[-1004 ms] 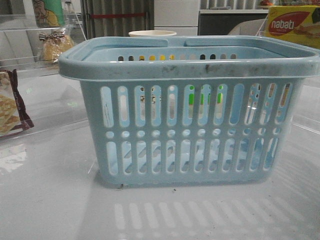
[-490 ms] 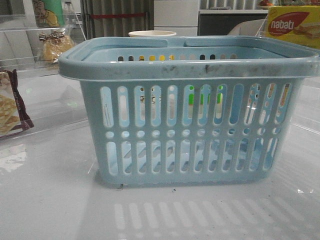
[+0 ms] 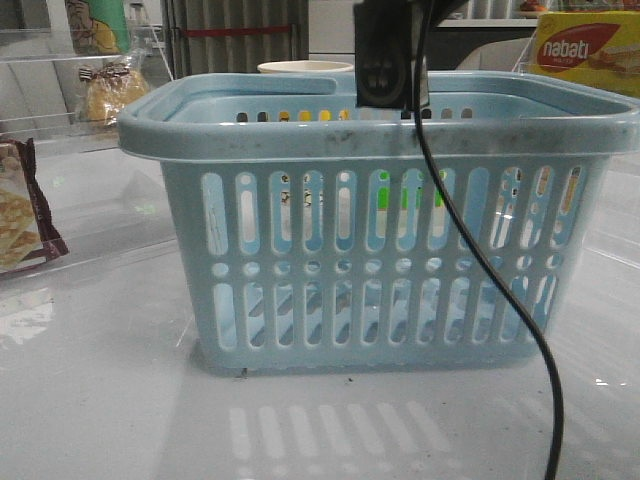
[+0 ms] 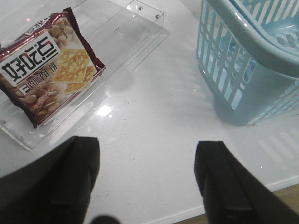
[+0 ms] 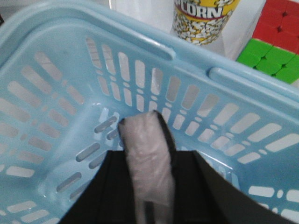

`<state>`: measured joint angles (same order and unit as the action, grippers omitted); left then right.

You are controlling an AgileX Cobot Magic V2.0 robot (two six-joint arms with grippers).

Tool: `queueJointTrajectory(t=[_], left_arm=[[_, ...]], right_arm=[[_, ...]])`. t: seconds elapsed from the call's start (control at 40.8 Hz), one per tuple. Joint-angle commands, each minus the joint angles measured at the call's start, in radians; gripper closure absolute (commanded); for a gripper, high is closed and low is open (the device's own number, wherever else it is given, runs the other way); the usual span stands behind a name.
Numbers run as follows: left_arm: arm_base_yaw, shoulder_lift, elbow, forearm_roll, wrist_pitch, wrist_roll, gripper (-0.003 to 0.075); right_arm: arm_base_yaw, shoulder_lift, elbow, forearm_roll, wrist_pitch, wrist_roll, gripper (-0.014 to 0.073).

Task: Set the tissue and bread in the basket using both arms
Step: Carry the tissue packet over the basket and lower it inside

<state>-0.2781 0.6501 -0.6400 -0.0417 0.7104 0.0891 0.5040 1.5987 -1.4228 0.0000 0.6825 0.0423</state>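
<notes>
Tissue [image 5: 148,163]: pinched in right gripper [image 5: 147,140], above basket [image 3: 380,135] interior
Bread [image 3: 108,92]: far behind basket, well apart from both grippers
Left gripper [image 4: 147,182]: spread wide, nothing held, snack packet [image 4: 49,74] ahead
Tissue colour: looks greyish, blurry

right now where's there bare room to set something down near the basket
The widest bare tabletop lies between the basket and the clear tray holding the snack packet, under the open left tool. The strip in front of the basket is bare too. Over the basket it is crowded: the right tool holds the tissue there.
</notes>
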Motion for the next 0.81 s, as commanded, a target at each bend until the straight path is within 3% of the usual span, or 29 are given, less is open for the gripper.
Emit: queueJointTrajectory(t=[0.0, 0.073, 0.122, 0.416, 0.784], left_arm=[[-0.009, 0.004, -0.029, -0.01, -0.081, -0.001, 0.0225], [-0.009, 0.004, -0.029, -0.01, -0.081, -0.001, 0.0225], [-0.009, 0.004, -0.029, -0.01, -0.081, -0.001, 0.0225], [-0.009, 0.004, -0.029, -0.01, -0.081, -0.001, 0.0225], [-0.009, 0.004, -0.029, -0.01, -0.084, -0.001, 0.0225]], right_arm=[[0.001, -0.018, -0.03, -0.006, -0.052, -0.016, 0.0202], [0.001, -0.016, -0.03, -0.008, -0.051, -0.017, 0.0071], [0.001, -0.025, -0.032, -0.013, -0.048, -0.017, 0.0036], [0.001, -0.214, -0.013, -0.022, 0.115, -0.065, 0.0033], [0.001, -0.633, 0.285, -0.058, 0.116, -0.073, 0.0033]])
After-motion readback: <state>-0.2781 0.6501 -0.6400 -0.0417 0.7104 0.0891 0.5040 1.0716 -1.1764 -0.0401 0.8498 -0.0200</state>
